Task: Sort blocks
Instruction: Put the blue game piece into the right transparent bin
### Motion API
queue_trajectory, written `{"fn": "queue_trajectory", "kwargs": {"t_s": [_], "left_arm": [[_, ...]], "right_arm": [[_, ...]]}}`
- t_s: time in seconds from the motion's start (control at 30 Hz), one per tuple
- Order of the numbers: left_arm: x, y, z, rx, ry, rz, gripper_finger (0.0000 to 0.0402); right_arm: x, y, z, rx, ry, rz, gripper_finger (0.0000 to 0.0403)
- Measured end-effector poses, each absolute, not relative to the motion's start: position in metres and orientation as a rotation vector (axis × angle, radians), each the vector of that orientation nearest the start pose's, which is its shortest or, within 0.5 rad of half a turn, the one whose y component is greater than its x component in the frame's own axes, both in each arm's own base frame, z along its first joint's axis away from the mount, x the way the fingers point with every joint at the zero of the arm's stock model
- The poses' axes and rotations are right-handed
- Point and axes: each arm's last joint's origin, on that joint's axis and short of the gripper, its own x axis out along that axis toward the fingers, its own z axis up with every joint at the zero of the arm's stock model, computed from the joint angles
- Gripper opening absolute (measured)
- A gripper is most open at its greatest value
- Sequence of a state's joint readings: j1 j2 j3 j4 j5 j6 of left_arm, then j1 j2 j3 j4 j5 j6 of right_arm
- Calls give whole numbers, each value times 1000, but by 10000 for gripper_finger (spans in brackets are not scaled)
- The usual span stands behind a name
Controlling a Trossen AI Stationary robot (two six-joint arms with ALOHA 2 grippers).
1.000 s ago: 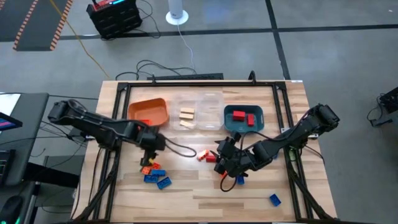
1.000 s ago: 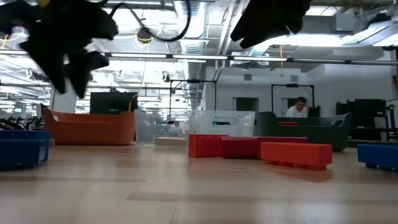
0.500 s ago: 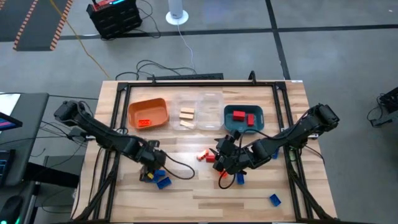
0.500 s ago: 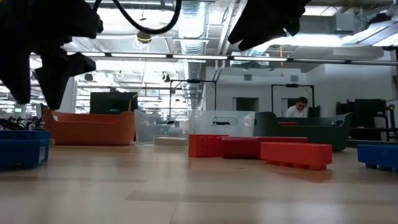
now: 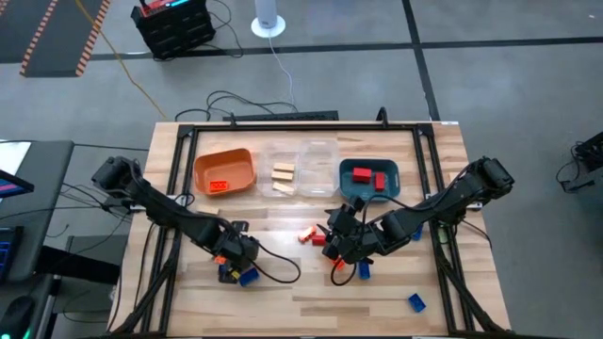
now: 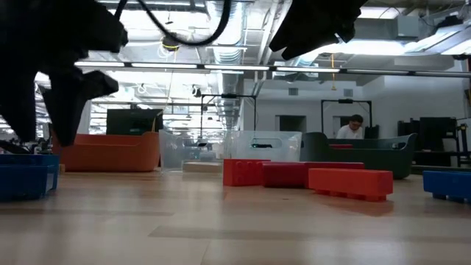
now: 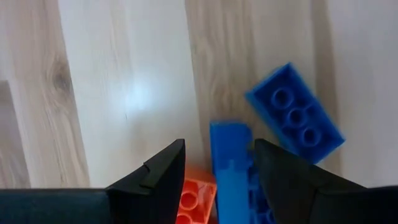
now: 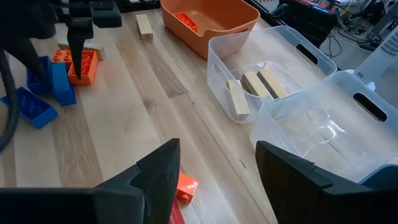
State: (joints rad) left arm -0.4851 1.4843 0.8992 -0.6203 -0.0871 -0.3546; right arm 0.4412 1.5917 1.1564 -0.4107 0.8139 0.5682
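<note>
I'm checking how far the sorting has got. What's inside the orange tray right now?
The orange tray holds one orange block on its floor; the right wrist view shows it too. The tray's near wall hides part of the floor there, but the high view shows nothing else inside.

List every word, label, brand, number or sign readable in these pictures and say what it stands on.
None can be read.
The blue bricks under the left gripper show bare studs, with no brand mark legible.
The orange tray, the clear trays and the tan bricks carry no labels.
The lit screens far back in the room are too small to read.
</note>
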Motion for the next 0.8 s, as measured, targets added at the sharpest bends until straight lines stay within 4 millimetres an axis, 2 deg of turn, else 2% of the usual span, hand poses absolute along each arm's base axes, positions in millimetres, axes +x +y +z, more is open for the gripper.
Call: {"fn": "queue_trajectory", "kwargs": {"t_s": [0.13, 0.33, 0.47, 0.57, 0.73, 0.8], "left_arm": [[241, -130, 193, 26, 1185, -160, 187], [245, -137, 165, 78, 1291, -142, 187], [249, -139, 156, 113, 1311, -119, 183], [250, -139, 154, 150, 1311, -128, 158], [252, -132, 161, 191, 1276, -134, 80], [253, -126, 171, 197, 1235, -129, 81]], "right_arm": [[308, 122, 253, 41, 556, -523, 244], [308, 122, 253, 41, 556, -523, 244], [308, 122, 253, 41, 556, -523, 244], [308, 122, 253, 41, 556, -523, 244], [308, 122, 253, 41, 557, -523, 244], [308, 122, 253, 40, 558, -522, 244]]}}
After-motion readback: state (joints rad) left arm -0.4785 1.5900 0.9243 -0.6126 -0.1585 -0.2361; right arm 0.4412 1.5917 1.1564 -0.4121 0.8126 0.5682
